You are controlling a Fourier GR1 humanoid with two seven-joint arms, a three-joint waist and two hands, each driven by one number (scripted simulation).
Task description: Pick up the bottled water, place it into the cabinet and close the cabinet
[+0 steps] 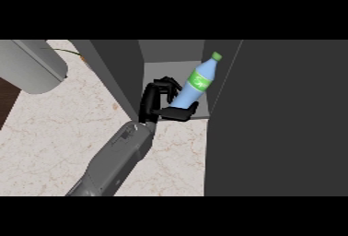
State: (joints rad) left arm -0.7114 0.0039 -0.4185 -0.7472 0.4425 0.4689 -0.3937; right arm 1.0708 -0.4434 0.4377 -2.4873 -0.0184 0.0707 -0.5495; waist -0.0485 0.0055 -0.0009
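Observation:
The bottled water [195, 85] is a blue bottle with a green label and a green cap. It leans with its cap up and to the right, in the opening of the dark grey cabinet [162, 69]. My left hand [152, 99] is shut on its lower part, with the fingers behind it and the thumb under its base near the shelf's front edge. The cabinet door [285, 115] stands open at the right. My right hand does not show.
The open door fills the right side of the view and hides what lies behind it. A rounded grey object [31, 64] sits at the upper left. The marble counter [54, 133] spreads to the left of my forearm.

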